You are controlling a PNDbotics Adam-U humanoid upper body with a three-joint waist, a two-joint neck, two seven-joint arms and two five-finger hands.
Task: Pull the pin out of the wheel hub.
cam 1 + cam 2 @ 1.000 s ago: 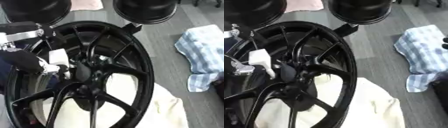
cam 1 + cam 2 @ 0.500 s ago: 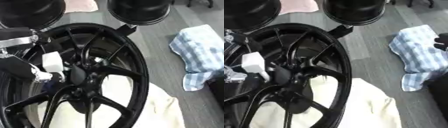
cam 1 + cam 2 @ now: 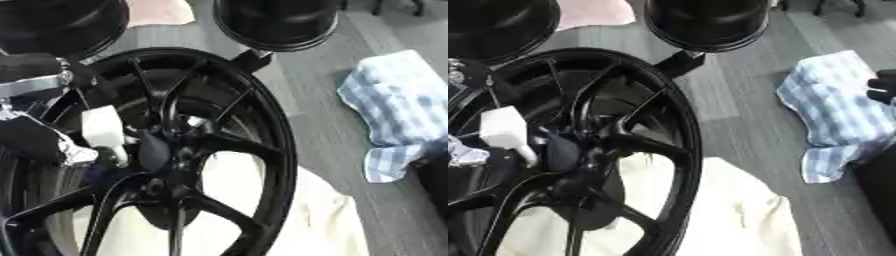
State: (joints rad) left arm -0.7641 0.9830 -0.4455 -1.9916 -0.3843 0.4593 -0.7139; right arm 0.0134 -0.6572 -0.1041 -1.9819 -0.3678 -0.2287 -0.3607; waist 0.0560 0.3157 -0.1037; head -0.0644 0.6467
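Note:
A black spoked wheel [image 3: 262, 150] lies flat on a cream cloth [image 3: 306, 220]. Its hub [image 3: 175, 155] sits left of centre, with a dark bluish rounded piece [image 3: 562, 152] at it. My left hand [image 3: 39, 135], black and silver, reaches in from the left between the spokes. A white block-shaped part [image 3: 103, 127] at its tip lies right beside the hub. Whether that hand holds a pin is hidden. Only dark fingers of my right hand [image 3: 883, 86] show at the right edge, over a checked cloth.
A blue-and-white checked cloth [image 3: 398, 110] lies crumpled on the grey floor at the right. Two black round objects [image 3: 276, 22] [image 3: 57, 22] stand at the far side, and a pink cloth [image 3: 157, 11] lies between them. A dark mass [image 3: 881, 195] fills the lower right corner.
The whole picture has shifted a little, so the camera moved. My left hand and its white part stay beside the hub.

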